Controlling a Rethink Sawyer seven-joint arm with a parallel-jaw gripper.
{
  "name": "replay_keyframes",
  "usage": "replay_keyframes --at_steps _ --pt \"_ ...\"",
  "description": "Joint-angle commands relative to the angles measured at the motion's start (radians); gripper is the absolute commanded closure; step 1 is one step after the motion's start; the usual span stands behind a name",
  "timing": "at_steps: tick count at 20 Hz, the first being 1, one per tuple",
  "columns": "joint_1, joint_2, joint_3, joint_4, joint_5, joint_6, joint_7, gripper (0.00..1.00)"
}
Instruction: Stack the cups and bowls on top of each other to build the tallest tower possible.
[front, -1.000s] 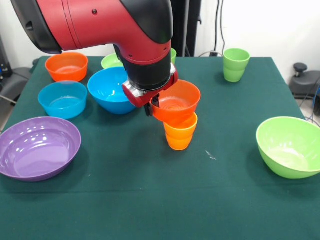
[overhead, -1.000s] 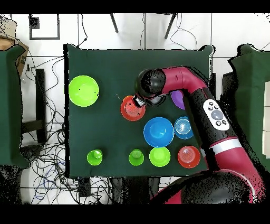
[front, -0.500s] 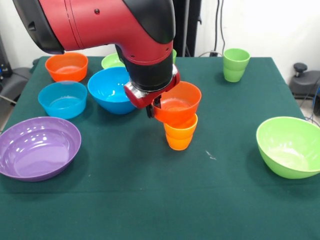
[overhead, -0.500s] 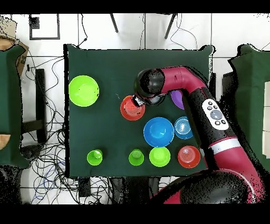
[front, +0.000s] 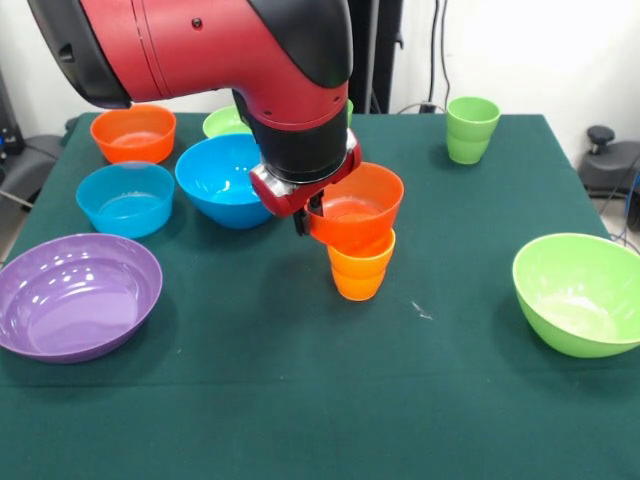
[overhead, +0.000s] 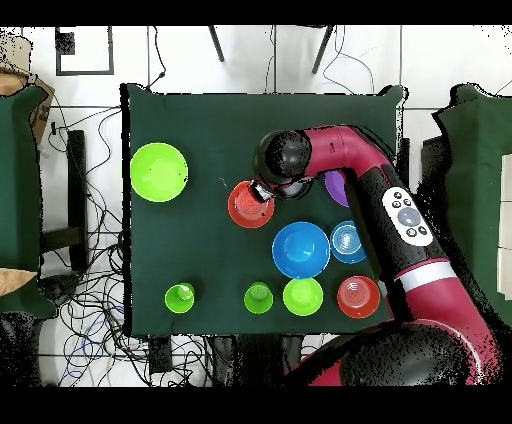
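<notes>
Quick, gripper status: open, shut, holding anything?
Gripper: shut on the orange bowl's rim; the bowl sits tilted on the orange cup.

The gripper shows below the arm's wrist, its fingers shut on the orange bowl's (front: 355, 207) rim. The arm hides the right edge of the blue bowl (front: 222, 178) and most of a lime green bowl (front: 223, 122) behind it. The picture's right edge cuts the big lime green bowl (front: 578, 292). Overhead, the arm covers most of the purple bowl (overhead: 337, 188)
</notes>
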Motion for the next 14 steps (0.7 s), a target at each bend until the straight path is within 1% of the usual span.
replay_keyframes --at_steps 1,14 --pt "0.054 0.029 -0.054 0.014 -0.028 -0.069 -0.043 1.0" --pt "0.086 0.046 -0.062 -0.021 -0.032 -0.071 -0.027 1.0"
